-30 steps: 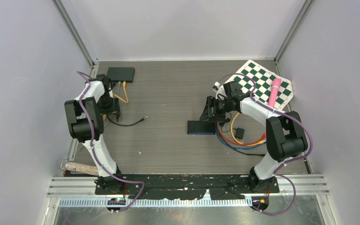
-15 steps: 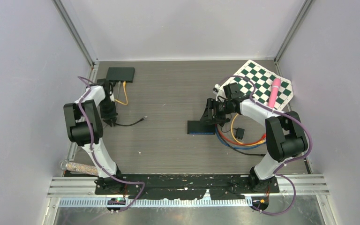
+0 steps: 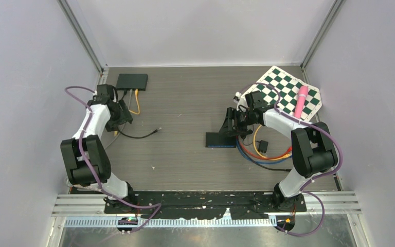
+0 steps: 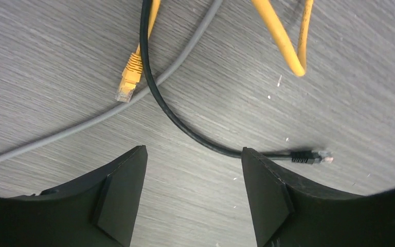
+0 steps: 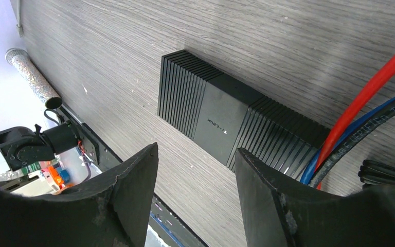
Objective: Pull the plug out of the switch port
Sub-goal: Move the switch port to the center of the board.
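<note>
Left gripper point(image 4: 193, 157) gapes empty over the woodgrain table point(image 4: 41, 46); a yellow plug point(image 4: 127, 82) with clear tip lies loose beside a smooth grey cable point(image 4: 82, 123). Right gripper point(image 5: 196, 154) stands parted above the ribbed black switch point(image 5: 221, 121).

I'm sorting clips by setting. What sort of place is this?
Probably a robotics lab test cell: plain walls enclose the table, a checkerboard mat lies in the far right corner, and a network switch sits among loose cables.

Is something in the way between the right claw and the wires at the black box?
Nothing visible is. The right claw hangs open above the black box, and the red wire at its end lies uncovered.
</note>
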### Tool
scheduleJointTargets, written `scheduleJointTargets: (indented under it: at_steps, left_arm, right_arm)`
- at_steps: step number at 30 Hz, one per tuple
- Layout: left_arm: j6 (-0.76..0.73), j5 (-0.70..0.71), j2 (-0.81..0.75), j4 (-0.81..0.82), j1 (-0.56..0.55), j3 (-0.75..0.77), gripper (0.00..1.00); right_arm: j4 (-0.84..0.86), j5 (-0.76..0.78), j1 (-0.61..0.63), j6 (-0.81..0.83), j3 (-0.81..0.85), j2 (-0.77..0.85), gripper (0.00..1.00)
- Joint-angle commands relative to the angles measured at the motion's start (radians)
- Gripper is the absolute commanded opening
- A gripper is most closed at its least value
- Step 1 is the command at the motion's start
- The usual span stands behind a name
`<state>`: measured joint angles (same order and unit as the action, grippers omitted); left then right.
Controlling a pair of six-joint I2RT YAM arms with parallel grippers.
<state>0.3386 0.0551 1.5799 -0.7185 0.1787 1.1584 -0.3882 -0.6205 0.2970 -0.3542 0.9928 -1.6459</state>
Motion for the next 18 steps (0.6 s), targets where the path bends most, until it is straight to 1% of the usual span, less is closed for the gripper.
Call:
scheduleJointTargets:
  at_steps: [1,5,8,11,15,18]
  left_arm:
    - [0.204,0.072,0.018,0.086,0.004,-0.055,0.71]
    - [0.318,0.102,0.069,0.061,0.005,-0.026,0.70]
    - [0.393,0.147,0.101,0.067,0.005,-0.008,0.70]
    - [0.451,0.196,0.136,0.032,0.004,0.029,0.70]
    - [0.548,0.208,0.187,0.026,0.005,0.032,0.70]
    - [0.618,0.175,0.211,0.059,0.005,0.015,0.70]
  right_arm:
    - [0.034,-0.029,-0.004,-0.007,0.003,0.014,0.63]
    - [0.037,-0.029,-0.004,-0.006,-0.004,0.020,0.63]
    - [0.041,-0.035,-0.004,-0.008,-0.006,0.018,0.63]
    - [0.041,-0.034,-0.004,-0.006,-0.009,0.026,0.63]
    - [0.041,-0.033,-0.004,-0.008,-0.006,0.019,0.63]
    - [0.040,-0.038,-0.004,-0.008,-0.006,0.015,0.63]
